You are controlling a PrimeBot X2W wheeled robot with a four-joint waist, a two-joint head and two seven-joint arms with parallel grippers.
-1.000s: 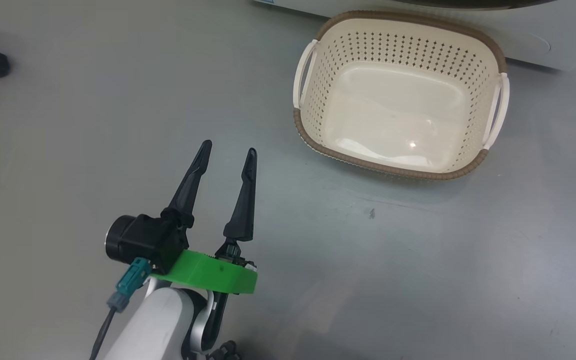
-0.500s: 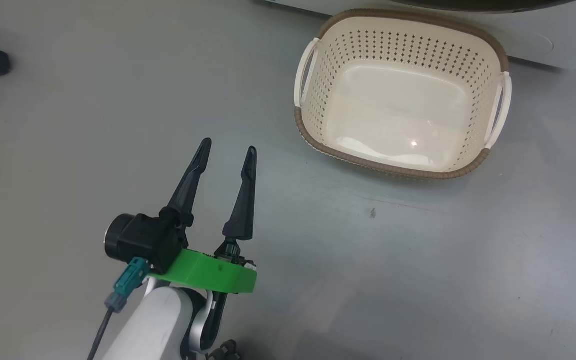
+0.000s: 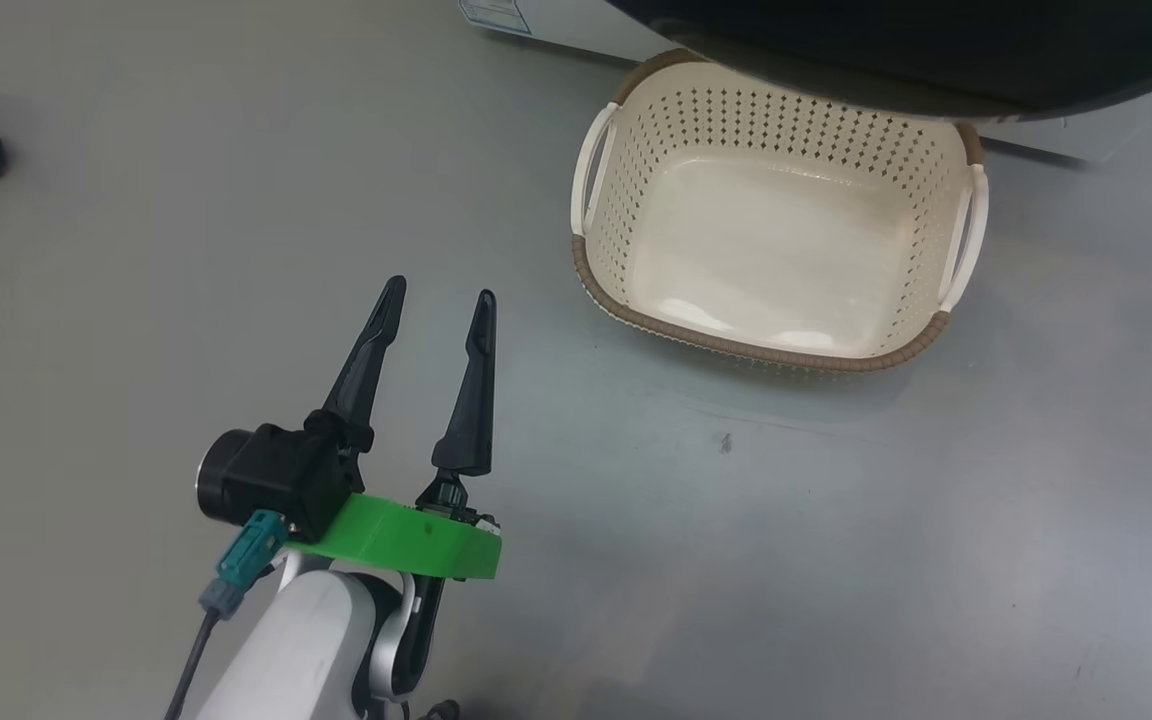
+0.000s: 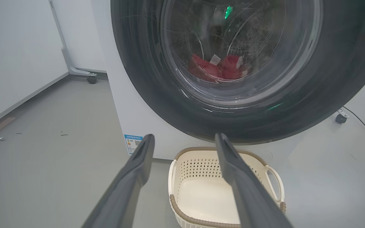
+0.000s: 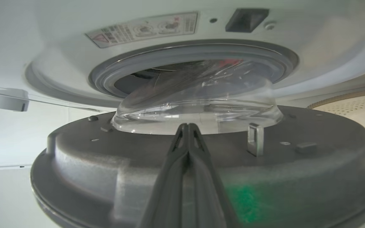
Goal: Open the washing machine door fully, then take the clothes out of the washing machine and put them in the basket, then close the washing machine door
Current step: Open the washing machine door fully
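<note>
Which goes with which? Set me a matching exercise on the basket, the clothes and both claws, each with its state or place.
1 basket
2 clothes
3 left claw
4 right claw

A shut, at the door, on its inner face
B empty, on the floor
C open, holding nothing
D inside the washing machine, behind glass

Pairs: 1-B, 2-D, 3-C, 4-A

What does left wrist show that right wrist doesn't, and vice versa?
Left wrist: the black outer face of the door, the blue sticker, the open left gripper. Right wrist: the door's grey inner side with its latch, the rubber ring, the warning label, the shut right gripper. Both: the door, the washing machine, the basket and the red clothes, just a faint streak in the right wrist.
</note>
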